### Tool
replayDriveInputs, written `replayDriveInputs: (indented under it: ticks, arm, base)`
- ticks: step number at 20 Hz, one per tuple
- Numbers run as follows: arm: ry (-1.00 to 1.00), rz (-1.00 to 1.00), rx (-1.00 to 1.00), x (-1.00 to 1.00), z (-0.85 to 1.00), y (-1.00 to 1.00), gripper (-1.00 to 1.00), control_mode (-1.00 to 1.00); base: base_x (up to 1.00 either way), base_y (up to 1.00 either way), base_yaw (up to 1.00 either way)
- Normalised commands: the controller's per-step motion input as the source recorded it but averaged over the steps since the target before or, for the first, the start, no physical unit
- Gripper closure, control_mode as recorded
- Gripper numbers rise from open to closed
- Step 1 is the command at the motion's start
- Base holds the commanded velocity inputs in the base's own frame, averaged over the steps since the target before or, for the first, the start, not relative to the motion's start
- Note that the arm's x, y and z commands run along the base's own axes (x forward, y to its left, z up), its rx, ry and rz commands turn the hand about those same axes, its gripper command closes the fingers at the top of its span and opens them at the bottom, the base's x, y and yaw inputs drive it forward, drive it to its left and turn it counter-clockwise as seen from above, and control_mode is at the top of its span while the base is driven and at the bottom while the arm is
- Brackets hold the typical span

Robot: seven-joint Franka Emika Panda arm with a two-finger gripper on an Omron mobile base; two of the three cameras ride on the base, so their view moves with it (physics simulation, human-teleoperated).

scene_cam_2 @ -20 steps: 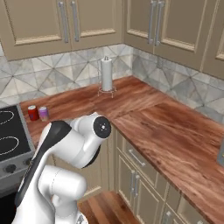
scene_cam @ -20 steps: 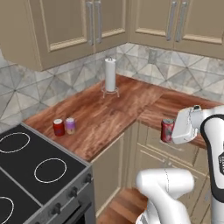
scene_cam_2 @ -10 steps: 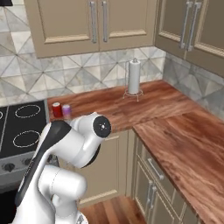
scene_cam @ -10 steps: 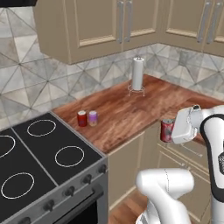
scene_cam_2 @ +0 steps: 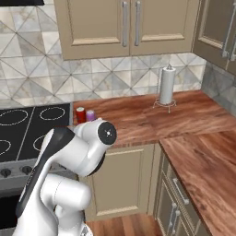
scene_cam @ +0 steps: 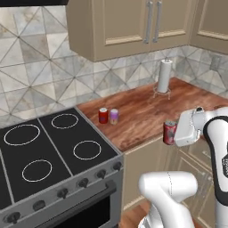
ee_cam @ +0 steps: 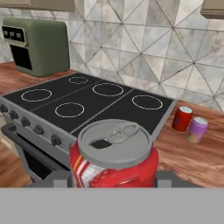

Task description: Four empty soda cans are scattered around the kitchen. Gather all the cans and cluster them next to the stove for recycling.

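Note:
My gripper (scene_cam: 174, 133) is shut on a red soda can (scene_cam: 169, 132) with a silver top (ee_cam: 114, 142), held upright in the air just off the front edge of the wooden counter (scene_cam: 138, 111). A red can (scene_cam: 103, 116) and a pale purple can (scene_cam: 114, 116) stand side by side on the counter right beside the stove (scene_cam: 49, 151), a black cooktop with white ring burners. Both cans appear again, the red can (scene_cam_2: 81, 115) and the purple can (scene_cam_2: 91, 115), and from the hand as the red can (ee_cam: 182, 119) and the purple can (ee_cam: 197, 130) at the right of the stove (ee_cam: 87, 105).
A tall white paper-towel roll (scene_cam: 164, 76) on a wire stand is at the back of the counter near the corner. A green appliance (ee_cam: 37, 45) sits left of the stove. Wall cabinets (scene_cam: 133, 24) hang above; the counter turns along the right wall (scene_cam_2: 207, 161).
The base has driven left, so both base views shifted: the stove came further into view and the two standing cans moved toward centre. The held can stayed in the gripper.

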Motion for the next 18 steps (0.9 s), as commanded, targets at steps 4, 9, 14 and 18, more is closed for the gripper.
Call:
replayDriveInputs:
  ticks: [4,9,14,18]
  arm:
    - [0.0,0.0,0.0,0.0,0.0,0.0,1.0,1.0]
    - [0.0,0.0,0.0,0.0,0.0,0.0,1.0,1.0]
    - [0.0,0.0,0.0,0.0,0.0,0.0,1.0,1.0]
    - [0.0,0.0,0.0,0.0,0.0,0.0,1.0,1.0]
  base:
    - [0.11,0.16,0.27]
    - [0.14,0.0,0.09]
    - [0.32,-0.05,0.06]
    - [0.47,-0.15,0.09]
